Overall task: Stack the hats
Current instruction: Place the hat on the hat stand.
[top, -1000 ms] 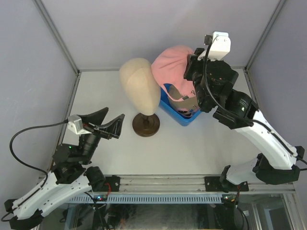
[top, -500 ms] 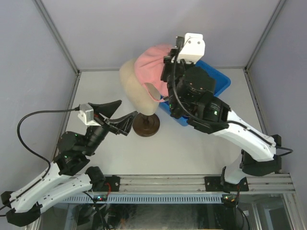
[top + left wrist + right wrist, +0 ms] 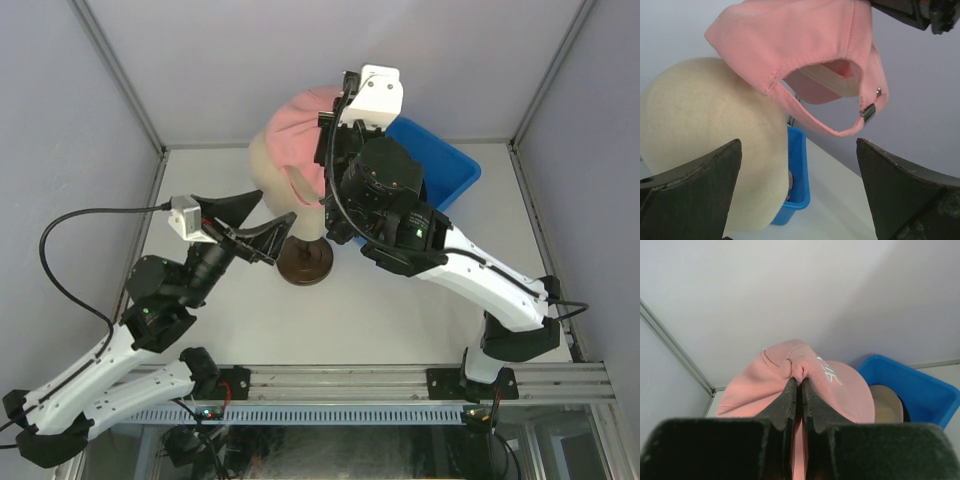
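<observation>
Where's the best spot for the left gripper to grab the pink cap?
Probably the back strap, coming straight ahead with the left gripper: that thin loop hangs free facing its open jaws, while the right gripper pinches the crown of the pink cap.

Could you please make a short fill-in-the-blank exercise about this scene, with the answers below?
The cap pinched by the right gripper is ____ in colour.
The left gripper is ____ and holds nothing.
The plastic bin beside the mannequin head is ____.
Missing words: pink; open; blue.
</observation>
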{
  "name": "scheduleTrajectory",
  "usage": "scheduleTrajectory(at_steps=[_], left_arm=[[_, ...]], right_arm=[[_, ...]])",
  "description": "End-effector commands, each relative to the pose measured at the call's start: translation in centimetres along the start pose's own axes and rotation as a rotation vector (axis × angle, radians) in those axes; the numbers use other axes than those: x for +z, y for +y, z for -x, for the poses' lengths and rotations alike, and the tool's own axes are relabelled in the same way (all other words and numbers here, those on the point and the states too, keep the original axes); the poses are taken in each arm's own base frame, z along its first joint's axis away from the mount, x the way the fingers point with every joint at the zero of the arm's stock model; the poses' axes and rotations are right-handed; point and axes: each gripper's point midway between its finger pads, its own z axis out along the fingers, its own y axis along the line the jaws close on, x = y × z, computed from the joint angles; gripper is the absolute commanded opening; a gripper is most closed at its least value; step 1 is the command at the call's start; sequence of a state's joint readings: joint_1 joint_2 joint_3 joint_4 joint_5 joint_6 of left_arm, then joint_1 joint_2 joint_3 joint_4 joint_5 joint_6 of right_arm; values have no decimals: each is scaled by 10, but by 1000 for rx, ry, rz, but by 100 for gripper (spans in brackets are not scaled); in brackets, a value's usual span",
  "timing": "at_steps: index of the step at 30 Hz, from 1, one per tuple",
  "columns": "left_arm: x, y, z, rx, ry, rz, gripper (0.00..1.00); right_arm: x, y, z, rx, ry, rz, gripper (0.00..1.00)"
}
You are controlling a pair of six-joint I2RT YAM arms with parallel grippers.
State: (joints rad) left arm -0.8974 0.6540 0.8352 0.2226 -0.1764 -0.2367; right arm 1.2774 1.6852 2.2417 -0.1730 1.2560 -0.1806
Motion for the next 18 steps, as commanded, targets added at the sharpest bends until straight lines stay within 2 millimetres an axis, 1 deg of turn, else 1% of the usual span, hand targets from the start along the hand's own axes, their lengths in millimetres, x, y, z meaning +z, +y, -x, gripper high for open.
scheduleTrajectory(at_steps=[1, 6, 10, 15, 18], left_arm=[[15, -10, 27, -62, -71, -48, 100], [25, -8, 26, -98, -82, -54, 100], [28, -7, 29, -115, -104, -49, 100], [23, -8, 42, -144, -165, -64, 100], [20, -11, 45, -155, -182, -87, 100]], right_arm=[[-5, -6, 28, 109, -35, 2, 0], [-4, -2, 25, 120, -31, -11, 0], [-3, 2, 16, 122, -16, -20, 0], [-4, 5, 8, 145, 0, -7, 0], [-4, 8, 6, 154, 3, 1, 0]])
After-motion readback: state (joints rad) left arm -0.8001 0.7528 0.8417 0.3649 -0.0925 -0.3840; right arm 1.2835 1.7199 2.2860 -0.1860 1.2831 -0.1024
